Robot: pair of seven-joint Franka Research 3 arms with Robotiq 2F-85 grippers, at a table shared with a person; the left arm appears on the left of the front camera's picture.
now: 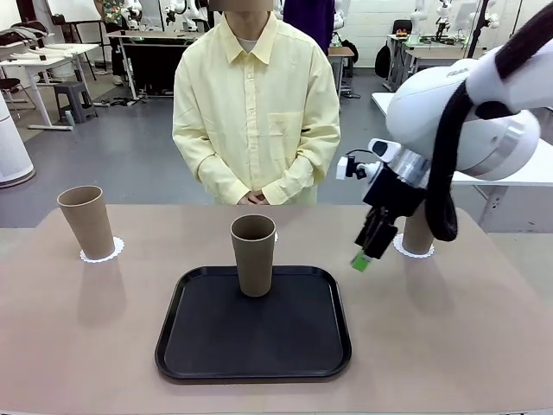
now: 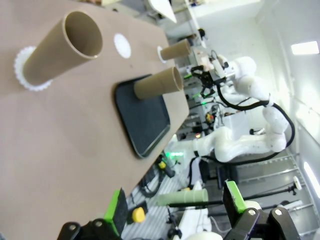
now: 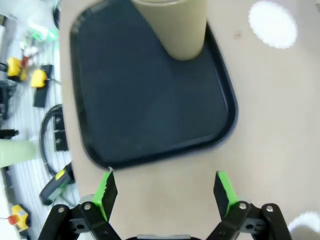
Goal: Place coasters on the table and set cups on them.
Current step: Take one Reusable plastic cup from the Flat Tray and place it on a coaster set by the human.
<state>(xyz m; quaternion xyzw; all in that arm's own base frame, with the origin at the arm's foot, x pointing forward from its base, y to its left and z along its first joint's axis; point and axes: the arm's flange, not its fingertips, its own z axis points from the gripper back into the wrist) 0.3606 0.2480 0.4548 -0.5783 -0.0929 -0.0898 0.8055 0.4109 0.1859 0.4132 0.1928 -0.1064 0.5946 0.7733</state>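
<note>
Three grey-brown cups stand upright. The left cup point(image 1: 86, 222) point(image 2: 60, 47) rests on a coaster point(image 1: 104, 252) point(image 2: 24, 70) on the table point(image 1: 78, 346). The middle cup point(image 1: 253, 255) point(image 2: 157, 83) point(image 3: 177, 25) stands on the black tray point(image 1: 259, 346). The right cup point(image 1: 417, 233) point(image 2: 176, 50) sits on a coaster point(image 1: 413, 251), partly hidden by my right arm. An empty coaster point(image 2: 122, 45) point(image 3: 273, 23) lies behind the tray. My right gripper point(image 1: 367, 251) point(image 3: 165, 192) hangs open and empty above the table between tray and right cup. My left gripper point(image 2: 175, 205) is open and empty.
A person in a yellow shirt point(image 1: 255, 104) stands at the far side with hands clasped. The tray point(image 3: 145, 100) fills the table's middle front. Bare tabletop lies to the left and right of it.
</note>
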